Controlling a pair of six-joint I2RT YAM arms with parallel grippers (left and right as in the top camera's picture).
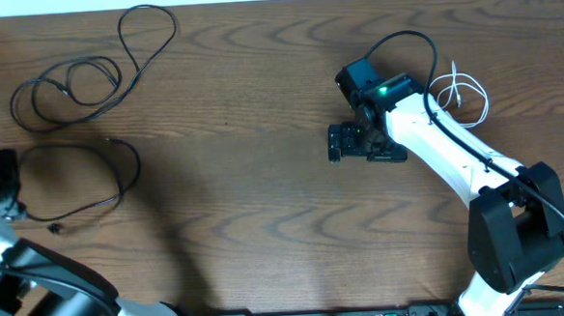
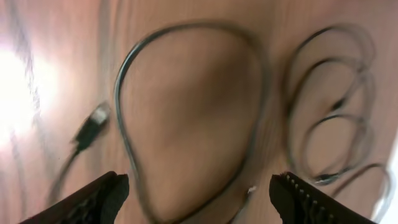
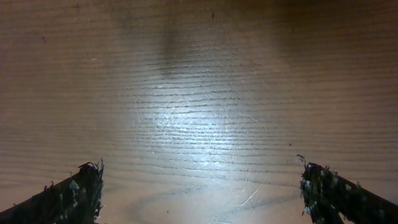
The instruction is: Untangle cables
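A wide brown wooden desk [image 1: 259, 82] fills the overhead view. The right arm [image 1: 446, 149], white with a black base, reaches from the lower right corner up toward the middle of the desk. The left arm [image 1: 46, 272] enters at the lower left corner and runs up along the left edge.

The right hand [image 1: 357, 141] sits over bare wood right of centre. Its own camera shows the two fingers spread wide, with nothing between them but wood grain. The left hand [image 2: 199, 186] is at the far left edge of the desk. Its fingers are also wide apart and clamp nothing, and a blurred loop of black cord lies on the desk between them.

Three cables lie on the desk. The far black cable [image 1: 115, 75] is at the upper left, wound in a loose coil with one long loop reaching toward the top edge. The near black cable [image 1: 133, 166] lies just below it, apart from it, as one open loop right beside the left hand. It ends in a small plug [image 1: 54, 228] on the wood. The white cable [image 1: 457, 93], the shortest, is bunched in small loops at the right, close beside the right arm and well apart from both black ones.
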